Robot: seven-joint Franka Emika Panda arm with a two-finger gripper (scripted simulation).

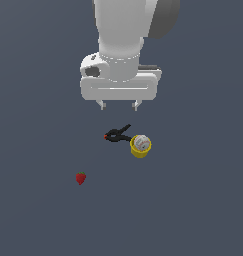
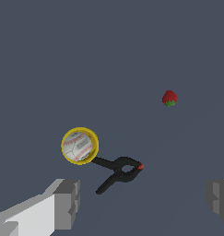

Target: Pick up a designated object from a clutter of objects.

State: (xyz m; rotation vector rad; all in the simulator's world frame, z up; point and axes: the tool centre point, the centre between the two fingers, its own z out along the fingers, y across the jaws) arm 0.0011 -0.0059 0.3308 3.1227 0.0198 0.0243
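Strawberry well apart from fingers | fingers spread wide, empty | clamp nearer

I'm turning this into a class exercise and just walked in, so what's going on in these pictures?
A simulated robot arm hangs over a dark floor with its gripper open and empty. Below it lie a black clamp and, touching it, a yellow cup holding a whitish ball. The small red strawberry, the item to be picked, sits apart toward the exterior view's left, untouched. The gripper is not yet above it.
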